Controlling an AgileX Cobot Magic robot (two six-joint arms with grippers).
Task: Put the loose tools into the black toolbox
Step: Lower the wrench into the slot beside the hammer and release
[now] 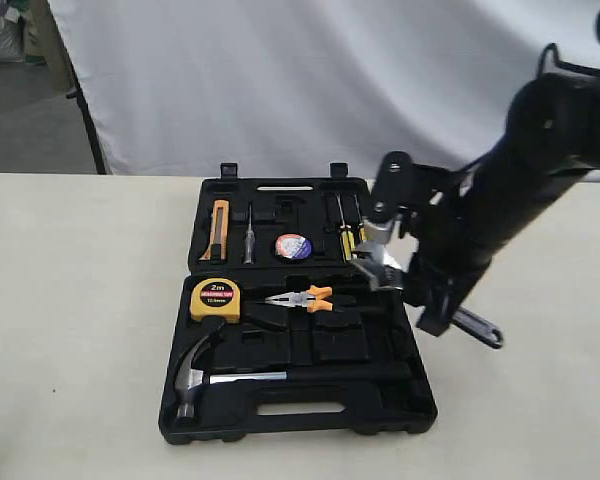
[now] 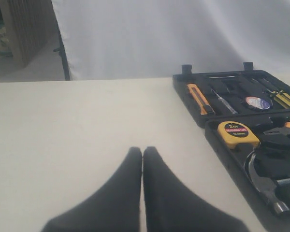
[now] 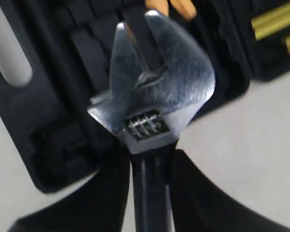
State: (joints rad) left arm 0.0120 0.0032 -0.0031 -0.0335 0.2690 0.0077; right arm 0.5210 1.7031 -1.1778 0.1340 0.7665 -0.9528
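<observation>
The black toolbox lies open on the table. Its far half holds an orange utility knife, a slim screwdriver, the tape roll and a pair of yellow-handled screwdrivers. The near half holds the yellow tape measure and the orange-handled pliers. The claw hammer is there too, lying along the front edge with its silver head at the left. The adjustable wrench is not in the box. The right end effector grips it by the black handle, a finger on each side. It is held at the toolbox's right edge, with the silver head over the case and the handle's end out over the table. Only the right wrist view shows the wrench up close: the two jaws slightly apart and the ridged adjusting screw below them, with the case blurred behind. Only the left wrist view shows the left end effector. It is closed with its fingers pressed together and nothing between them, over bare table beside the box. The tape measure's round label reads "2m"; the line beneath it is too small to read. The tape roll has a blue, white and red label whose text cannot be made out.
</observation>
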